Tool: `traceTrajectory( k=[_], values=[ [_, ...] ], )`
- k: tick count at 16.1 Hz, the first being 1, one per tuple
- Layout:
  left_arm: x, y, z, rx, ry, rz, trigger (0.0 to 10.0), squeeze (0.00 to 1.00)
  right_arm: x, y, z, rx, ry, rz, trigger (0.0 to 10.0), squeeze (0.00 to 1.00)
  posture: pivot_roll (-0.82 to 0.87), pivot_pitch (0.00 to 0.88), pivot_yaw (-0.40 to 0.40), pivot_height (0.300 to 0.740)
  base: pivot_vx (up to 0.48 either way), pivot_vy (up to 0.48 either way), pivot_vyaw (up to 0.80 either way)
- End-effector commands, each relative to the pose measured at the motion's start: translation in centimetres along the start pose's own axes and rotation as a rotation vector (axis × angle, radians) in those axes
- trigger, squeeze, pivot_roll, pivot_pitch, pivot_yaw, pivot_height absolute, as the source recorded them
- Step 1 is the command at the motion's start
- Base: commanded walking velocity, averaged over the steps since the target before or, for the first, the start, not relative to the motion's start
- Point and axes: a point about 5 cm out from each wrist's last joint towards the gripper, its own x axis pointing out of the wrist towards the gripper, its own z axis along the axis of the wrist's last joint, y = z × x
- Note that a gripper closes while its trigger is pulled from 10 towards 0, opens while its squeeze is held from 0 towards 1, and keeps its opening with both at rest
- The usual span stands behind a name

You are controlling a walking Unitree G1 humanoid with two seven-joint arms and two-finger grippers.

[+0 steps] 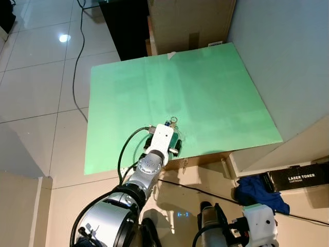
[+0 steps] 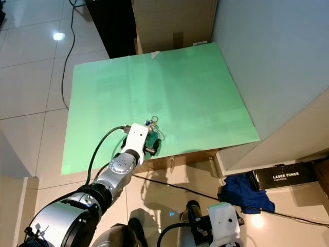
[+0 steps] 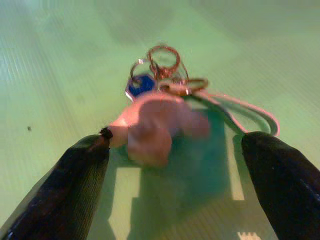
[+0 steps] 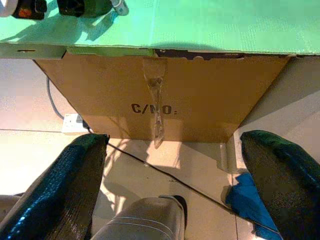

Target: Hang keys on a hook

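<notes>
While right gripper (image 4: 175,190) hangs idle, jaws apart, left gripper (image 3: 175,165), jaws apart, straddles keys (image 3: 160,100) near green board (image 1: 216,92) front edge.

left arm: reaching forward over the green board's near edge | left gripper (image 3: 175,150): fingers spread wide, low over the board | right arm: hanging low | right gripper (image 4: 172,165): fingers parted, below the board's near edge

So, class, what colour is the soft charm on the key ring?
Pink; the charm shows best in the left wrist view.
</notes>
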Motion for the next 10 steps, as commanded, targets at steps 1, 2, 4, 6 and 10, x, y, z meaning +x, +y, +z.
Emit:
traceTrajectory(
  k=[1, 2, 4, 6, 10],
  values=[
    [0.2, -0.2, 0.7, -0.001, -0.028, -0.003, 10.0, 0.00, -0.5, 0.3, 0.0, -0.004, 0.006, 0.003, 10.0, 1.00, -0.46, 0.285, 0.150, 0.740, 0.000, 0.000, 0.00],
    [0.2, 0.0, 0.8, -0.008, -0.034, -0.005, 10.0, 0.00, -0.5, 0.3, 0.0, -0.003, 0.007, 0.004, 10.0, 1.00, -0.45, 0.280, 0.151, 0.740, 0.000, 0.000, 0.00],
    [0.0, 0.1, 0.6, -0.015, -0.045, -0.026, 10.0, 0.00, -0.4, 0.4, -0.1, 0.001, 0.005, 0.006, 10.0, 1.00, -0.43, 0.274, 0.157, 0.740, 0.000, 0.000, 0.00],
    [0.0, 0.1, 0.4, 0.000, -0.048, -0.029, 10.0, 0.00, -0.4, 0.5, 0.2, 0.004, -0.002, 0.011, 10.0, 1.00, -0.44, 0.285, 0.145, 0.740, 0.000, 0.000, 0.00],
    [0.4, -0.5, 1.3, -0.006, -0.035, -0.008, 10.0, 0.00, -1.5, 1.0, 0.6, 0.006, 0.014, 0.028, 10.0, 1.00, -0.48, 0.330, 0.128, 0.740, 0.000, 0.000, 0.00]
  ],
)
